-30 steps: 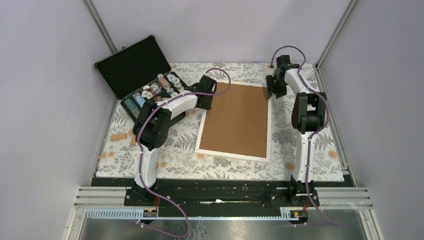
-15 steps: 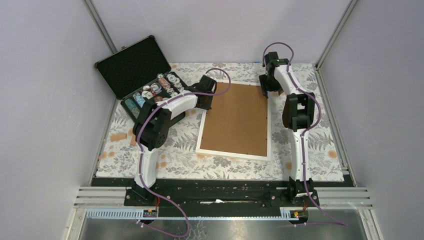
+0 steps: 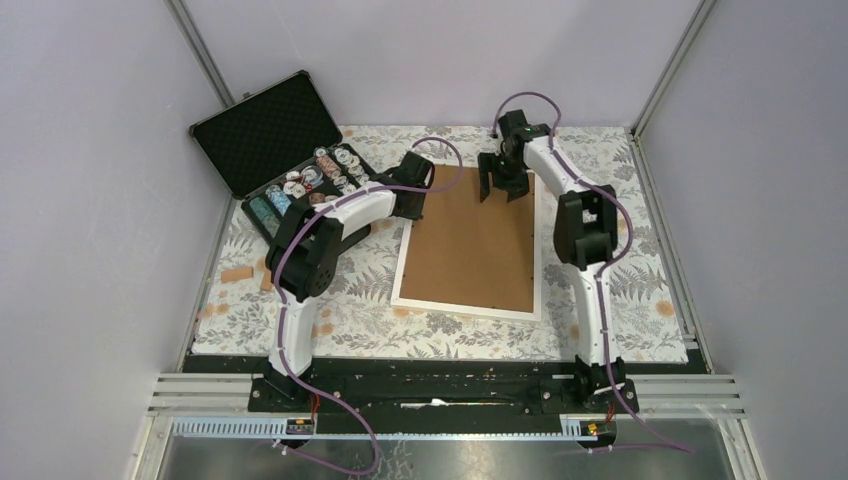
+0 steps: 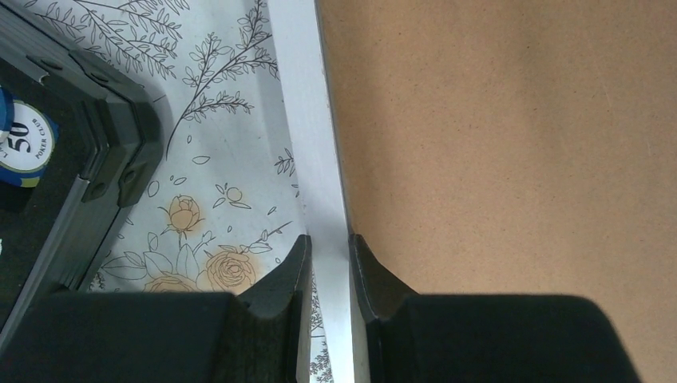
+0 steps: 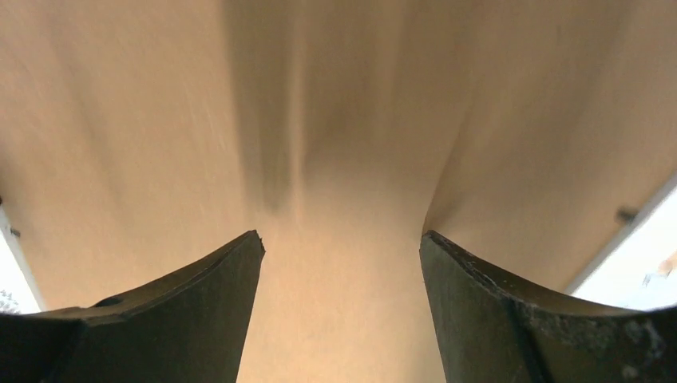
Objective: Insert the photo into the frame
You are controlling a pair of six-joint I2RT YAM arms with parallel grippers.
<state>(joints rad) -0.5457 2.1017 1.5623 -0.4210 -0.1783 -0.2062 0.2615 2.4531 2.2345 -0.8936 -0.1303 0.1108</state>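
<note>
The white frame (image 3: 404, 267) lies flat mid-table with a plain brown backing board (image 3: 475, 240) filling it. The photo is hidden. My left gripper (image 3: 418, 198) is shut on the frame's left rail near its top corner; in the left wrist view the gripper (image 4: 327, 243) has its fingers on either side of the white rail (image 4: 307, 120), beside the board (image 4: 495, 144). My right gripper (image 3: 500, 190) is open and empty just above the board's upper part; in the right wrist view the gripper (image 5: 342, 239) shows only the board (image 5: 343, 120) between its fingers.
An open black foam-lined case (image 3: 268, 130) of poker chips (image 3: 330, 165) stands at the back left, its corner (image 4: 120, 152) close to my left gripper. The flowered tablecloth (image 3: 350, 320) covers the table. Grey walls close in on three sides.
My right gripper has swung left from beyond the frame's top right corner to over the backing board's upper part. The left arm and the frame have not moved.
</note>
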